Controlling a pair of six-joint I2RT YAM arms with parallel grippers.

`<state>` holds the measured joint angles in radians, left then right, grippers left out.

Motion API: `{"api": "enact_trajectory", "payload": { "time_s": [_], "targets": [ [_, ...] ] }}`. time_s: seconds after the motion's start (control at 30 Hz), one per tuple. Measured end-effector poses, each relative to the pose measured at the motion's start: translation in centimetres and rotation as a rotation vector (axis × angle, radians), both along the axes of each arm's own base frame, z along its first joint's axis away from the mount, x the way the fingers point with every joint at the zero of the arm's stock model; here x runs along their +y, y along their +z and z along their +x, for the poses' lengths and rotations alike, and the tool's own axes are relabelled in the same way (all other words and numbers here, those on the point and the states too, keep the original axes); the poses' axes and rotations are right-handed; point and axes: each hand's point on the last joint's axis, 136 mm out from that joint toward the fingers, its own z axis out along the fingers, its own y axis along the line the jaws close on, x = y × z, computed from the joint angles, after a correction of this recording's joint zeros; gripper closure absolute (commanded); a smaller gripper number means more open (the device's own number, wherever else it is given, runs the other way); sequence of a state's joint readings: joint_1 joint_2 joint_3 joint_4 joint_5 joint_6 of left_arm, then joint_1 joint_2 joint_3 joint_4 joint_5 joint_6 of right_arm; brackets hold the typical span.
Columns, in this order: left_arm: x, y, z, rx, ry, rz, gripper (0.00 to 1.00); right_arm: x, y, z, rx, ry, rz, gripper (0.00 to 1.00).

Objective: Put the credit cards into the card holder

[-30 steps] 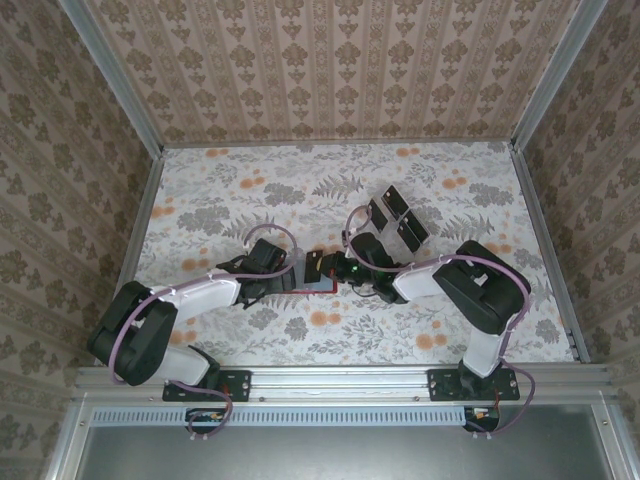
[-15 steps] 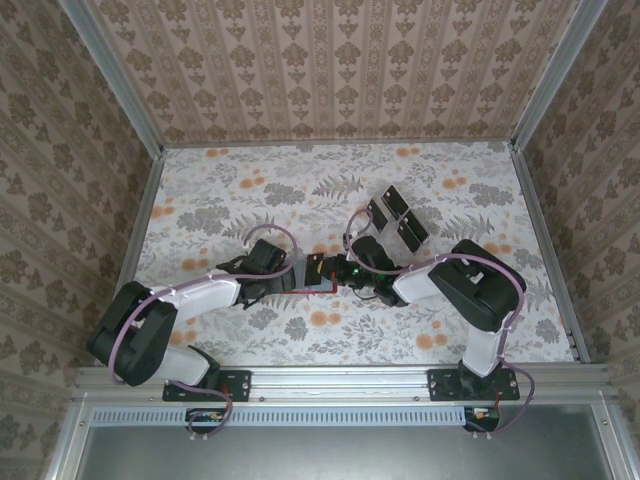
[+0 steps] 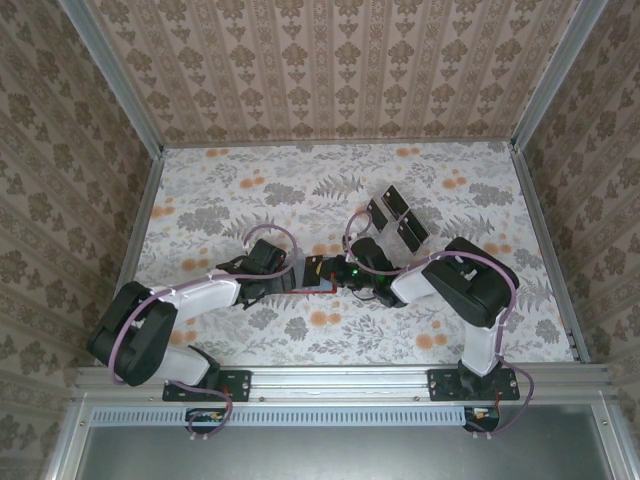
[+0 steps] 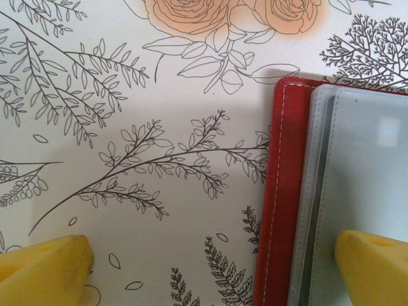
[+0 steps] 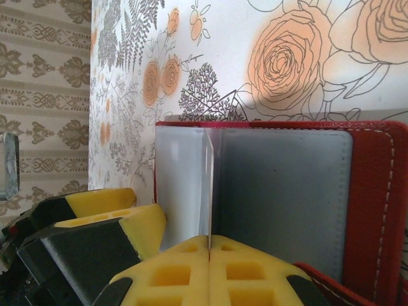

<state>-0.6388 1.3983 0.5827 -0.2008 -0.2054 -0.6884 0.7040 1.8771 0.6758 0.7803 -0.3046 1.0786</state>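
The card holder (image 3: 322,287) lies open on the floral table between the two grippers, red outside (image 4: 284,191) with grey see-through pockets (image 5: 287,191). My right gripper (image 5: 210,245) is shut on one credit card (image 5: 209,185), seen edge-on and standing upright over the pocket. From above, that card (image 3: 313,267) tilts at the right gripper (image 3: 329,272). My left gripper (image 4: 210,271) is open, straddling the holder's left edge: one fingertip (image 4: 44,268) on the table, the other (image 4: 376,268) on the clear pocket. Three more credit cards (image 3: 397,204) lie behind.
The loose black cards (image 3: 411,234) sit just behind the right arm's wrist. Patterned walls close off the back and sides (image 3: 80,180). The metal rail (image 3: 340,382) with both arm bases runs along the near edge.
The right arm's elbow has swung a little to the left while its gripper stays at the holder with the card. The left arm has held still.
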Motion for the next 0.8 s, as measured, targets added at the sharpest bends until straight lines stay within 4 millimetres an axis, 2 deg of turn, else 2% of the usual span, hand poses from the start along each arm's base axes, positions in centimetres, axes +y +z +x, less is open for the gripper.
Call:
{"api": "enact_trajectory", "payload": {
  "time_s": [0.8],
  "targets": [
    [0.0,0.0,0.0,0.0,0.0,0.0,0.0,0.08,-0.45,-0.57,0.027,0.011,0.023,1.0]
  ]
}}
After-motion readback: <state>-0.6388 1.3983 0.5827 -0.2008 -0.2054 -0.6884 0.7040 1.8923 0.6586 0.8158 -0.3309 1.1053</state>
